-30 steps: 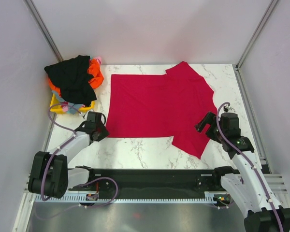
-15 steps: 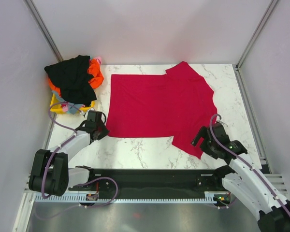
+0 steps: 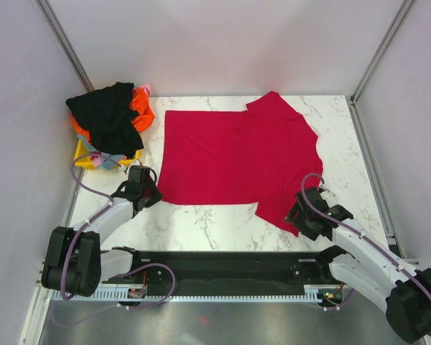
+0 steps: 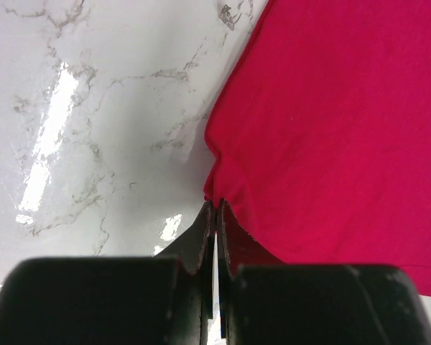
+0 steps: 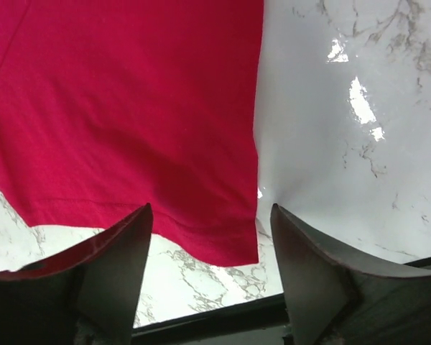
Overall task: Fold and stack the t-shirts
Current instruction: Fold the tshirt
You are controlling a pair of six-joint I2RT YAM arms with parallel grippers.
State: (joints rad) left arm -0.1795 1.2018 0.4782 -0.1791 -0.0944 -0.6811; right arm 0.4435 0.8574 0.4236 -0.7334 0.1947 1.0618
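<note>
From above, you see the crimson t-shirt (image 3: 237,154) spread flat across the middle of the marble table (image 3: 201,226). Your left gripper (image 3: 153,195) sits at the shirt's near left corner, and your right gripper (image 3: 297,215) at the near edge of its right sleeve. In the far left corner a heap of other t-shirts (image 3: 108,118), black on top with orange, pink and light blue showing, lies over a yellow bin (image 3: 86,158). Pale walls (image 3: 223,43) close the table in on three sides.

In your left wrist view, the left gripper (image 4: 215,212) is pressed closed, with the bunched corner of the crimson t-shirt (image 4: 330,129) pinched at its tips. Glossy marble (image 4: 93,129) lies to the left of the cloth.

In your right wrist view, the right gripper (image 5: 210,208) stands wide, its fingers (image 5: 115,266) set either side of the hem of the crimson t-shirt (image 5: 129,108). You cannot tell whether they touch the cloth. White marble (image 5: 330,144) shows to the right.
</note>
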